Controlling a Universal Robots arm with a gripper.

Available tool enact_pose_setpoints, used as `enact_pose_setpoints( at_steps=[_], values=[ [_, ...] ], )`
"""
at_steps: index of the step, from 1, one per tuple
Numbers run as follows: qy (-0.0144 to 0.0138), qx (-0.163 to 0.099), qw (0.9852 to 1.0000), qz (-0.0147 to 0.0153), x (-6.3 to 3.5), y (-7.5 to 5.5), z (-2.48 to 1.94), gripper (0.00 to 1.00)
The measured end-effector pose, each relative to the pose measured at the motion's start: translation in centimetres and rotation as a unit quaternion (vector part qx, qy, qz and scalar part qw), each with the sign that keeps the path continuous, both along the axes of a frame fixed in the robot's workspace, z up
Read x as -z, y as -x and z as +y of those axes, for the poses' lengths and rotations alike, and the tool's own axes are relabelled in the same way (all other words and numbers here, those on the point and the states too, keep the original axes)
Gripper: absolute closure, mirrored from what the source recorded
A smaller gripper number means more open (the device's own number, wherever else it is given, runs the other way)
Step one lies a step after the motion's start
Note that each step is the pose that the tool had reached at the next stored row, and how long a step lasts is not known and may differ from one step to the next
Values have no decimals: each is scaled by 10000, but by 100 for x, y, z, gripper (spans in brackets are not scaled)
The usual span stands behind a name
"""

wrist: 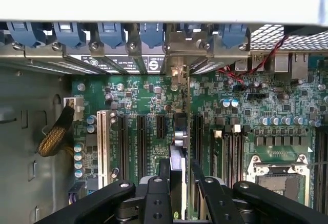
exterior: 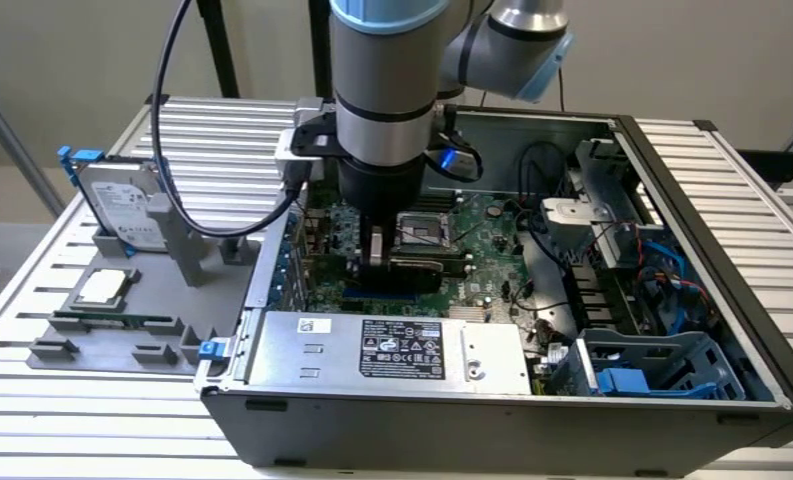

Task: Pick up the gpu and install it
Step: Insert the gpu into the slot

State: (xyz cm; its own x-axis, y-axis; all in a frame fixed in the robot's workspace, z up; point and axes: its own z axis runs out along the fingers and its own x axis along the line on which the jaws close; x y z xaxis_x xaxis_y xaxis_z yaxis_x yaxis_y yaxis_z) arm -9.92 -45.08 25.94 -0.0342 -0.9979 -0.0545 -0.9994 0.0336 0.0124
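My gripper (exterior: 399,258) is down inside the open computer case (exterior: 716,200), over the green motherboard (exterior: 483,235). It is shut on the gpu (exterior: 407,272), a thin dark card held on edge. In the wrist view the gpu (wrist: 178,137) runs edge-on away from the gripper (wrist: 178,183), among the black expansion slots (wrist: 139,139). Its silver bracket (wrist: 177,49) reaches the row of rear slot openings. The black fingers (wrist: 156,196) press on both sides of the card. Whether the card sits fully in a slot I cannot tell.
A grey fixture (exterior: 116,345) outside the case on the exterior view's left carries a silver hard drive with blue frame (exterior: 119,205), a processor chip (exterior: 103,287) and a memory stick (exterior: 113,322). The power supply (exterior: 383,350), CPU socket (exterior: 432,228) and blue drive cage (exterior: 656,372) crowd the case.
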Motion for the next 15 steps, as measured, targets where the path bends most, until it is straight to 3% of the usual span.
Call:
enact_pose_setpoints(
  at_steps=[15],
  values=[
    [7, 61, 10000, 10, 48, 0, 0, 100]
  ],
)
